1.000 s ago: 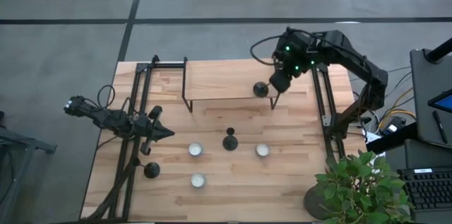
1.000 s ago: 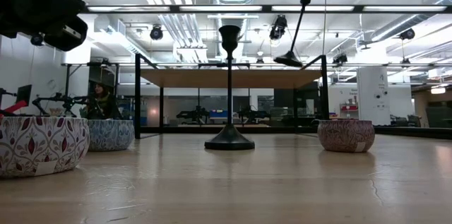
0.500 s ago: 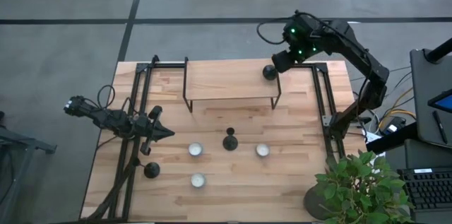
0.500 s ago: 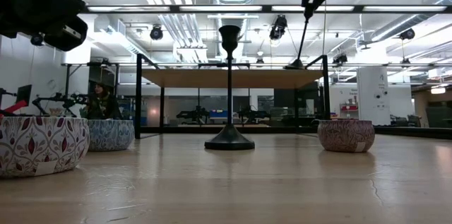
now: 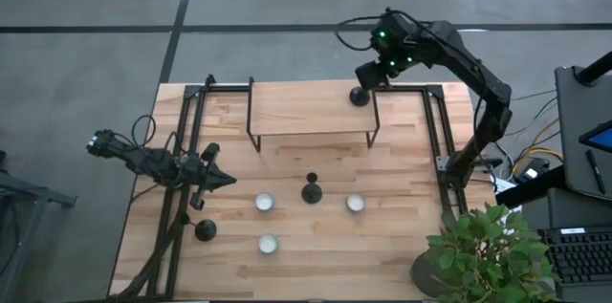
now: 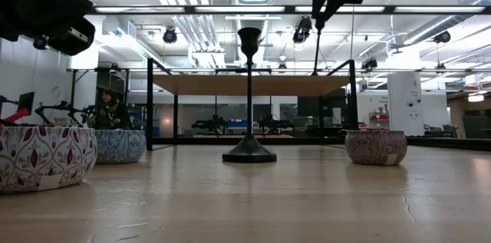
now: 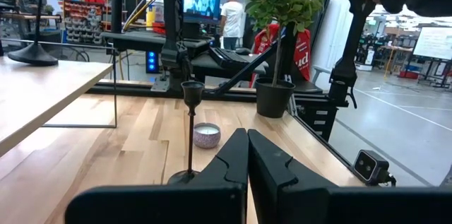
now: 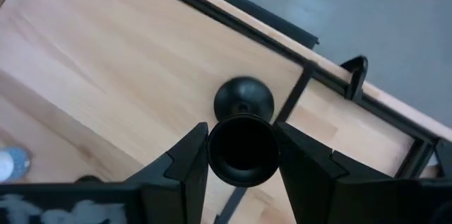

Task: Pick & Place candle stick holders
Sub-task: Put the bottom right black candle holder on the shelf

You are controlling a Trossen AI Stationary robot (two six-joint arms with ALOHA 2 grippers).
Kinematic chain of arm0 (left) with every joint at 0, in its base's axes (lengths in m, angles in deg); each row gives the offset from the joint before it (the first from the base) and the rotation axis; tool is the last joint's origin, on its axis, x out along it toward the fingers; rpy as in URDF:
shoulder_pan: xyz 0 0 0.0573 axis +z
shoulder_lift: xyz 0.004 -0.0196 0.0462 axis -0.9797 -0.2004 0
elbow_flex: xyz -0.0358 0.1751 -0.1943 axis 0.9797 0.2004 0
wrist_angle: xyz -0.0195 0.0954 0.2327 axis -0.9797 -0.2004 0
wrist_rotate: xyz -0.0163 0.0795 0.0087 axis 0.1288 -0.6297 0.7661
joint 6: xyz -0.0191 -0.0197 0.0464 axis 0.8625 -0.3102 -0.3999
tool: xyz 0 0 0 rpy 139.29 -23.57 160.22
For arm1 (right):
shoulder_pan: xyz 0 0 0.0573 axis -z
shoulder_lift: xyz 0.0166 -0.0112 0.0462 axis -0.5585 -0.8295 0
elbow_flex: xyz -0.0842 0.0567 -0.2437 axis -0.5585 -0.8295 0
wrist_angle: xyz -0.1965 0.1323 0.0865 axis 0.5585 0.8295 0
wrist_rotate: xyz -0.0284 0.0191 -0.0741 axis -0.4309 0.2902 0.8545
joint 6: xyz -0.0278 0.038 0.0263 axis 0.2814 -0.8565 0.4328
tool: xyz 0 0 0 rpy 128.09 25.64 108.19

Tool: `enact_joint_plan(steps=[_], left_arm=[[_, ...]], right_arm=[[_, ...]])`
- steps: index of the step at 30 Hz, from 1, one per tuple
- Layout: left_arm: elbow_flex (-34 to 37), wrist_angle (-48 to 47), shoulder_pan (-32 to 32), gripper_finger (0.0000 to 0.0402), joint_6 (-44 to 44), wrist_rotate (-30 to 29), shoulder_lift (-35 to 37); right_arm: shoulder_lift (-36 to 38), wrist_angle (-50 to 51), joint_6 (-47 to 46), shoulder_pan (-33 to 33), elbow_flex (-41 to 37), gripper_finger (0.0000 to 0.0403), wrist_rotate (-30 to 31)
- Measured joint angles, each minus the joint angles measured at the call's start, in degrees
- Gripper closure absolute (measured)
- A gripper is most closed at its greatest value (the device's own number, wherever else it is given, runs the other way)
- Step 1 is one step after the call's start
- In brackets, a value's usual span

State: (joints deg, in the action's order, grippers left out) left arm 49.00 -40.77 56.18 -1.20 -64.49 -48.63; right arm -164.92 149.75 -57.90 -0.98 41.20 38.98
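Three black metal candle stick holders are shown, each with a round base, a thin stem and a small top cup. The first holder (image 5: 360, 96) is held upright at its cup (image 8: 242, 150), at about one o'clock on the table in the overhead view, with its base (image 8: 244, 98) over the far right corner of the raised shelf. Whether the base touches the shelf cannot be told. The second holder (image 5: 311, 189) is stood upright near the table's centre, its flared base (image 6: 248, 150) resting on the wood. The third holder (image 5: 205, 229) is stood at about eight o'clock, near the left edge.
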Motion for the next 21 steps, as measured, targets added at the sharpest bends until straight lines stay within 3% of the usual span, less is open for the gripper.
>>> enact_joint_plan(steps=[21], left_arm=[[0.0, 0.0, 0.0, 0.0399, 0.0, 0.0, 0.0]], right_arm=[[-7.8, 5.2, 5.0, 3.4, 12.0, 0.0259, -0.3]])
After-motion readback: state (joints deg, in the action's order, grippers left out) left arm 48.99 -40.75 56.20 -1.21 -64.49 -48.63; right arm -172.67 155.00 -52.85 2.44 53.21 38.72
